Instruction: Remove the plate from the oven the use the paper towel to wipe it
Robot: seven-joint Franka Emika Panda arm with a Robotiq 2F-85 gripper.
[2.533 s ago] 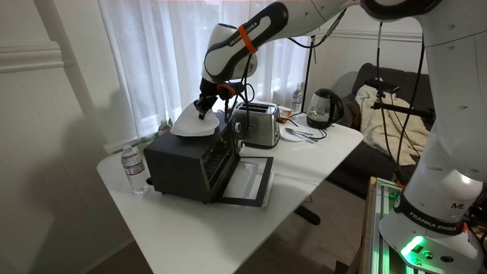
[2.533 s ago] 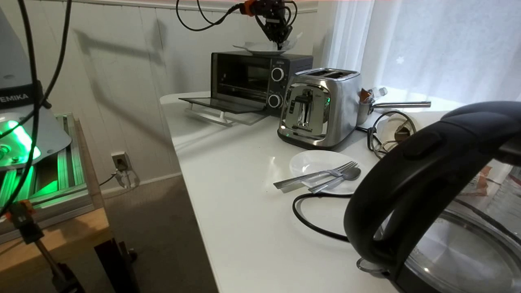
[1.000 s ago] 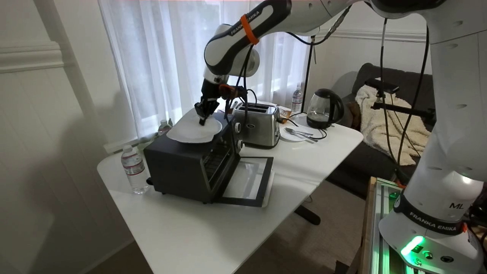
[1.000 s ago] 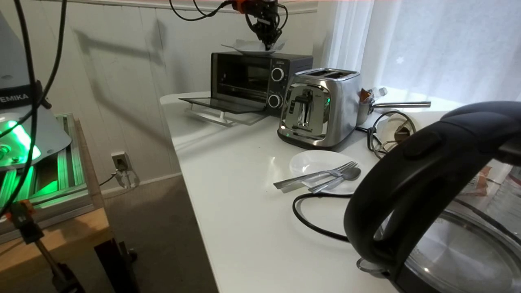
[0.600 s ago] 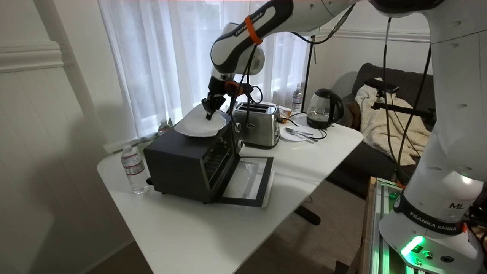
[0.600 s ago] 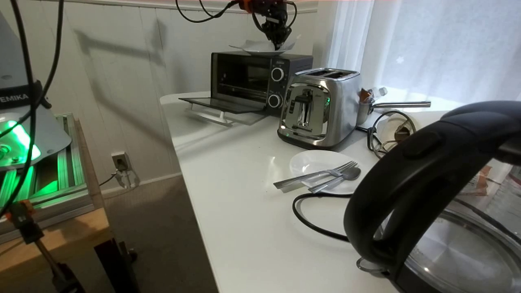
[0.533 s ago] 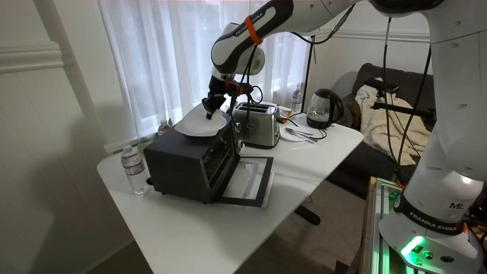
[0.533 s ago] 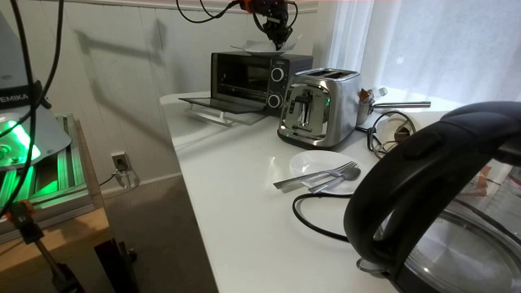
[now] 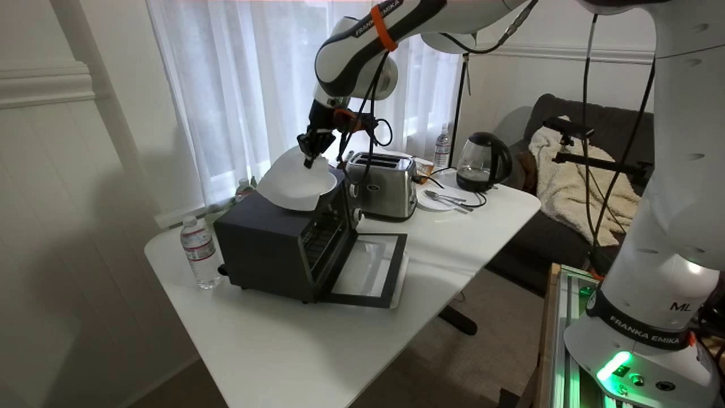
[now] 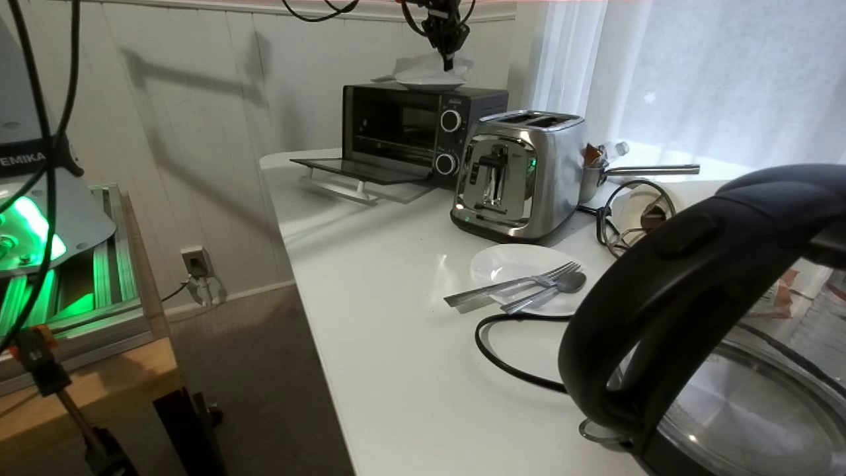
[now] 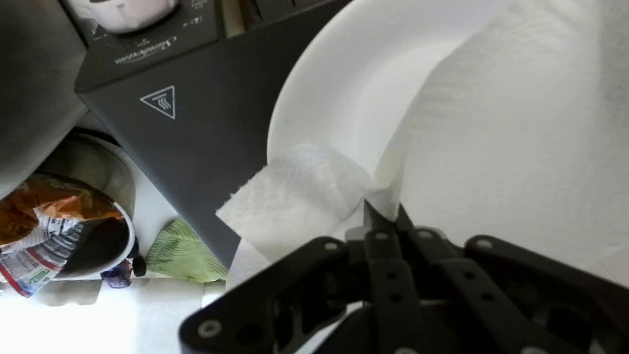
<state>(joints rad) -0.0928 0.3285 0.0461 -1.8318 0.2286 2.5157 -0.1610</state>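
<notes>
A white plate lies on top of the black toaster oven, whose door hangs open. A white paper towel covers much of the plate; it also shows in an exterior view. My gripper is shut on a pinched fold of the towel and holds that fold up above the plate. The towel's other parts drape over the plate and past its rim. In both exterior views the gripper points down over the plate, its fingertips above the plate's surface.
A steel toaster stands beside the oven. A water bottle stands on its other side. A plate with a fork and spoon, a glass kettle and a pot with wrappers are on the table. Cables hang from the arm.
My gripper moved down and sideways over the plate, then back, and has now risen a little. The gripped towel moved with it and its pinched part is lifted higher.
</notes>
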